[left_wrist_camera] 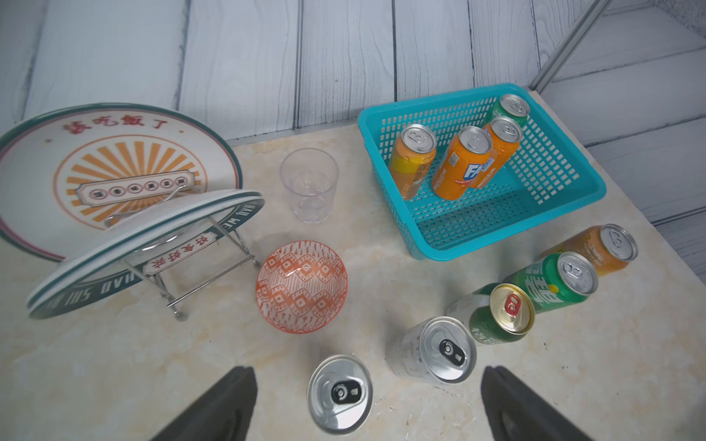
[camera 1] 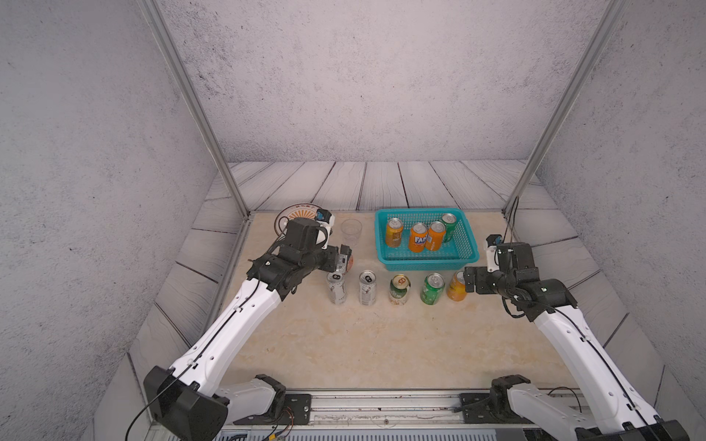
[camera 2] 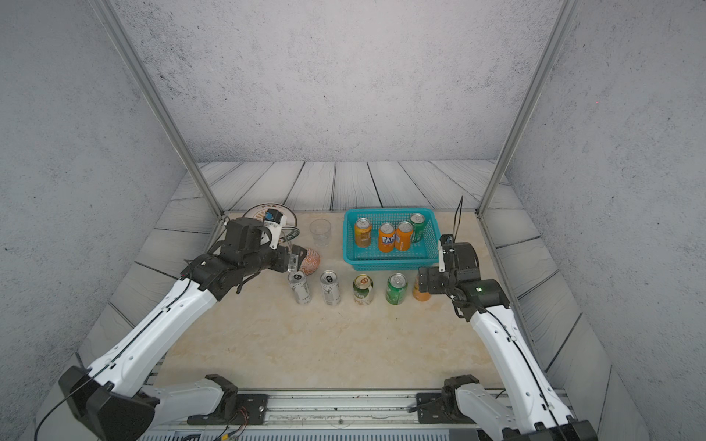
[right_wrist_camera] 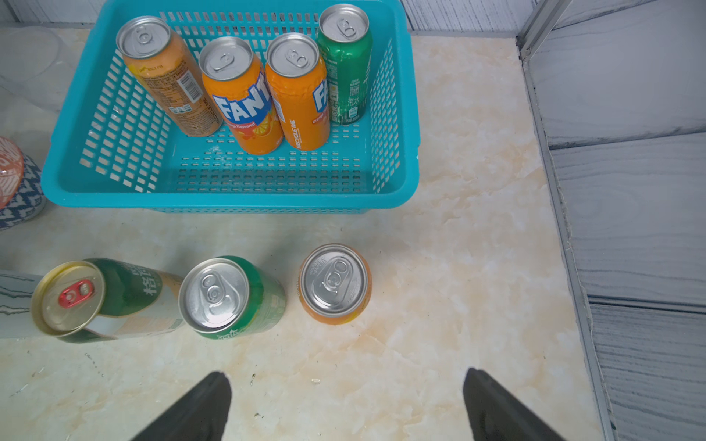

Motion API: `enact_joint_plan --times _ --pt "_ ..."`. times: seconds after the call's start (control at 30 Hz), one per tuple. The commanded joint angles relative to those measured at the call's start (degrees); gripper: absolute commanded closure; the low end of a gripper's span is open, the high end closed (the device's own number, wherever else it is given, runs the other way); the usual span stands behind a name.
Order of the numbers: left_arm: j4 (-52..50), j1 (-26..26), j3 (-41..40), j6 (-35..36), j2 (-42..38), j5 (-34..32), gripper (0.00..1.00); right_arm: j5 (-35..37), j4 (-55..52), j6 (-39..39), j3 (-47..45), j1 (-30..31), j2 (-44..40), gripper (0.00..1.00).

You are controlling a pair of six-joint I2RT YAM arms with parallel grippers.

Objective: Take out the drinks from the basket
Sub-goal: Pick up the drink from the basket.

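Basket [camera 1: 429, 262]: teal mesh, on the table [camera 1: 344, 343], straight ahead of the right hand [right_wrist_camera: 347, 374] and ahead and to the right of the left hand [left_wrist_camera: 368, 372]; neither hand touches it.
Drinks inside: four cans stand upright in the part of the basket farthest from both hands. They are a plain orange can [right_wrist_camera: 168, 76], a Fanta can [right_wrist_camera: 240, 95], a second Fanta can [right_wrist_camera: 298, 91] just beside it, and a dark green can [right_wrist_camera: 345, 65] deepest in.
Drinks outside: five cans stand upright in one row on the table, between the hands and the basket, running from the left hand across to the right hand.
Left hand: fingers spread wide, pinching nothing; it hovers over its end of the row.
End white can [left_wrist_camera: 340, 393]: its silver top sits lower than the left hand's fingers, not between them.
Second white can [left_wrist_camera: 433, 351]: next along the row, just ahead of the left hand.
Green-and-cream can [camera 1: 399, 290] and green can [camera 1: 433, 289]: mid-row, between the two hands, apart from both.
Right hand: fingers spread wide, empty.
End orange can [right_wrist_camera: 335, 284]: just ahead of the right hand's fingertips and in line with the gap between them, not inside it; in both top views the hand covers part of its side.
Other things: clear cup [camera 1: 351, 231] and patterned bowl [left_wrist_camera: 301, 286] ahead of the left hand; plates [left_wrist_camera: 114, 160] on a wire rack [left_wrist_camera: 214, 267] to its left.
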Motion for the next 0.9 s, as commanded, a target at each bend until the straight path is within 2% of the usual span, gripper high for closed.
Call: enact_joint_plan --times 0.0,0.47,0.87 --pt "-1.37 -1.54 5.25 2.34 5.53 1.83 0.01 -0.25 -0.7 0.81 0.8 -0.19 -1.71 0.01" --pt "6.25 -5.54 27.97 9.65 32.82 3.32 0.01 -0.82 -1.73 1.29 0.71 -0.12 -2.82 0.0" --pt "2.4 -5.72 52.6 14.2 56.24 5.73 0.01 -1.05 -4.3 1.12 0.98 -0.14 -5.12 0.01"
